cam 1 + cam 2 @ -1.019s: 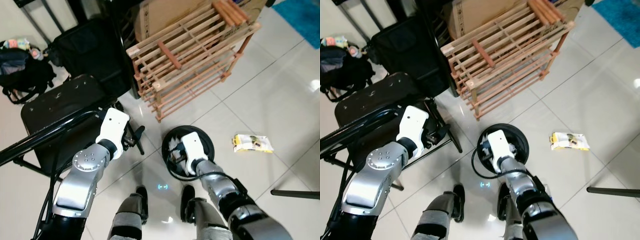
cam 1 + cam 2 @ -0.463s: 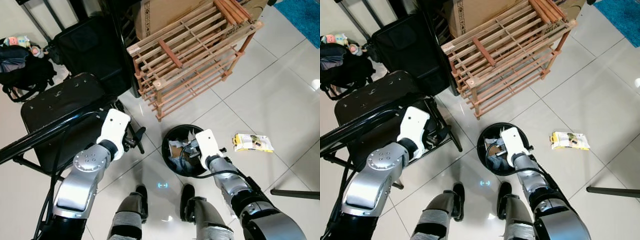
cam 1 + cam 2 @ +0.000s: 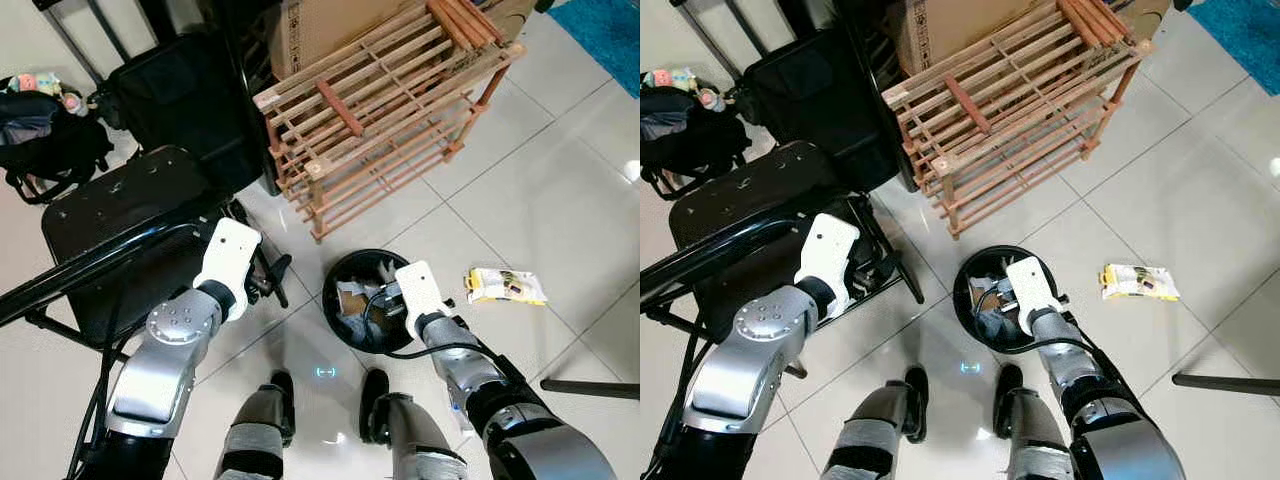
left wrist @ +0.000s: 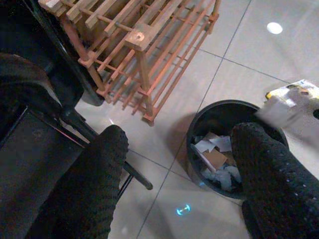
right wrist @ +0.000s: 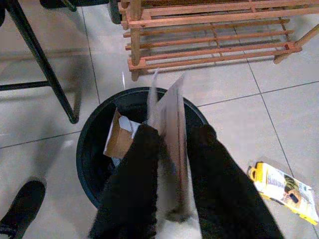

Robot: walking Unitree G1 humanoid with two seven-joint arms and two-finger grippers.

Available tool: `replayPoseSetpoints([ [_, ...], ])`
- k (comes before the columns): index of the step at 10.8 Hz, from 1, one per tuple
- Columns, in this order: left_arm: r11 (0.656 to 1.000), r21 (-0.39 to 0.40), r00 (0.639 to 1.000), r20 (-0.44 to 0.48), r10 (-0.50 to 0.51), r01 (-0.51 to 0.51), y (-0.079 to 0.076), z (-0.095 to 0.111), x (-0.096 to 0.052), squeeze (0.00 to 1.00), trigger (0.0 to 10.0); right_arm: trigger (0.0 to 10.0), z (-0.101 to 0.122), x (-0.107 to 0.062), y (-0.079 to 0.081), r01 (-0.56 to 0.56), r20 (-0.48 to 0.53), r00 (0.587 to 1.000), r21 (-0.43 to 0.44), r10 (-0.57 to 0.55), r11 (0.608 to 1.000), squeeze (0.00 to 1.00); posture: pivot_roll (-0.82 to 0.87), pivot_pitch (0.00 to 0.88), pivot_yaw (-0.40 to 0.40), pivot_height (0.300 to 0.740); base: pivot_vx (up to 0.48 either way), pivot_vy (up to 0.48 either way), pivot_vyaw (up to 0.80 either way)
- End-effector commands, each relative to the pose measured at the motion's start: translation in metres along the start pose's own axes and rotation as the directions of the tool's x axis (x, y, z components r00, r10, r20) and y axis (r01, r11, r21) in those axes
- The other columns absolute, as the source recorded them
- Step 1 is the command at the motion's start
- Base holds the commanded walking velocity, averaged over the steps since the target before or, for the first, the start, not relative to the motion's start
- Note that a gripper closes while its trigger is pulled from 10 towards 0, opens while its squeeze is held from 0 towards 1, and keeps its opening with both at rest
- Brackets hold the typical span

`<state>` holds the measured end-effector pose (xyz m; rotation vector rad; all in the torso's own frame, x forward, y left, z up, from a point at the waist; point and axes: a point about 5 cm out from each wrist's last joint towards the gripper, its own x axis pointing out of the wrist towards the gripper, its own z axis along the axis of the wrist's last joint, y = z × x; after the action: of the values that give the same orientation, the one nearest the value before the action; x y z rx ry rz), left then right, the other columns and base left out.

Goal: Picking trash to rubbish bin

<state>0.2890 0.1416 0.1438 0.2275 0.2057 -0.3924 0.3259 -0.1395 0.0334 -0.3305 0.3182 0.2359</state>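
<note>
**Robot poised to drop paper scrap into floor bin**

The robot's right gripper (image 5: 167,164) hangs over the near rim of the black rubbish bin (image 3: 345,325), its two black fingers (image 5: 134,179) pinched on a pale sheet of paper trash (image 5: 172,124) that stands upright between them. The bin sits on the tiled floor (image 3: 520,180) just ahead of the robot's feet and already holds crumpled paper and a brown cardboard scrap (image 5: 118,142). For a clean drop, the sheet's lower edge should be well inside the rim before the fingers part; in the wrist view it leans toward the side nearest the yellow packet (image 3: 507,286), so a short nudge toward the bin's centre would likely keep it from catching on the lip or sliding out onto the tiles. That packet lies on the floor just beside the bin, apart from it, and looks like the next piece to collect.

The left gripper (image 4: 179,164) hovers idle with its fingers spread and nothing between them, near the black chair (image 3: 120,215). Beyond stands the wooden rack (image 3: 385,95), with cardboard boxes (image 3: 320,30) behind it.

Compared with a second ago, the right wrist has shifted from above the bin's centre toward the packet side, uncovering the rubbish inside; the left arm has not moved.
</note>
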Motion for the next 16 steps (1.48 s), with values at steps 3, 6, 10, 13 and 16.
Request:
replayPoseSetpoints([
  [3, 1.000, 0.005, 1.000, -0.024, -0.013, 0.013, -0.001, -0.007, -0.004, 0.00, 10.0, 10.0, -0.011, -0.005, 0.004, -0.004, -0.019, 1.000, 0.015, 0.004, 1.000, 1.00, 0.45, 0.422, 0.030, 0.740, 0.000, 0.000, 0.00],
  [6, 1.000, 0.006, 1.000, -0.022, -0.019, 0.019, -0.003, -0.007, -0.004, 0.00, 10.0, 10.0, -0.012, -0.005, 0.005, -0.012, -0.019, 1.000, 0.020, 0.012, 1.000, 1.00, 0.44, 0.421, 0.030, 0.740, 0.000, 0.000, 0.00],
  [10, 0.997, -0.056, 0.998, 0.042, -0.043, 0.046, -0.016, 0.005, 0.017, 0.00, 10.0, 10.0, 0.001, -0.010, -0.031, 0.080, 0.108, 0.991, 0.030, -0.083, 0.996, 1.00, 0.37, 0.317, -0.002, 0.740, 0.000, 0.000, 0.00],
  [13, 0.995, -0.028, 0.984, 0.152, -0.091, 0.096, -0.026, 0.021, 0.035, 0.00, 10.0, 10.0, 0.028, -0.034, -0.064, 0.154, 0.313, 0.937, 0.036, -0.158, 0.987, 1.00, 0.28, 0.207, -0.005, 0.740, 0.000, 0.000, 0.00],
  [16, 0.991, -0.030, 0.967, 0.227, -0.119, 0.129, -0.041, 0.033, 0.055, 0.00, 10.0, 10.0, 0.059, -0.077, -0.051, 0.115, 0.453, 0.886, -0.008, -0.099, 0.993, 1.00, 0.20, 0.113, 0.005, 0.740, 0.000, 0.000, 0.00],
])
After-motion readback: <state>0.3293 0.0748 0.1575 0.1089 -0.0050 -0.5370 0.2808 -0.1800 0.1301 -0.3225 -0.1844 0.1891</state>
